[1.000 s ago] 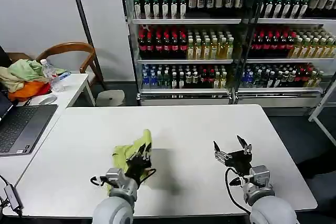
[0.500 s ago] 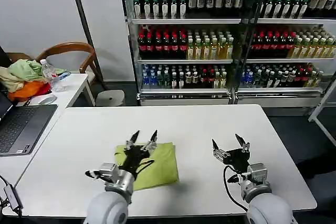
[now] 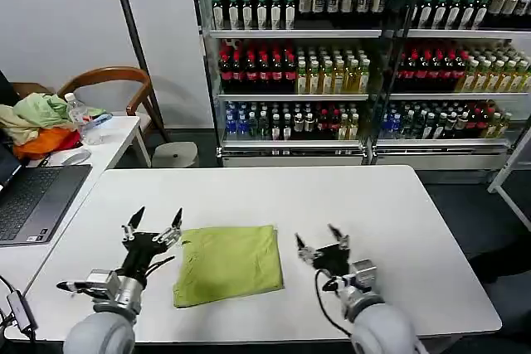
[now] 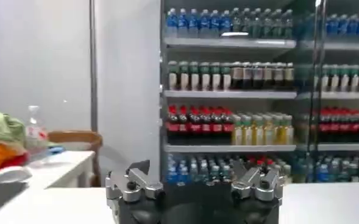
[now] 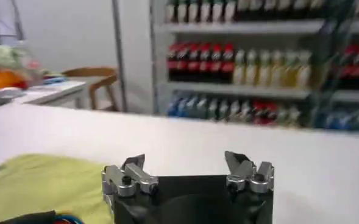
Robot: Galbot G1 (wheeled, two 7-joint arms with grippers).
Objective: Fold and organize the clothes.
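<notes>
The T-shirt [image 3: 226, 264] now lies flat as a folded rectangle near the front middle of the counter [image 3: 398, 213]; a second ago it hung bunched in the left gripper. The left gripper [image 3: 153, 230] has let go and drawn off to the shirt's 9 o'clock, fingers spread wide and empty, clear of the cloth. The right gripper [image 3: 322, 242] has shifted in toward the shirt's 3 o'clock edge, fingers also wide, holding nothing. The fold looks essentially done; what may remain is a last tidy or moving it aside.
</notes>
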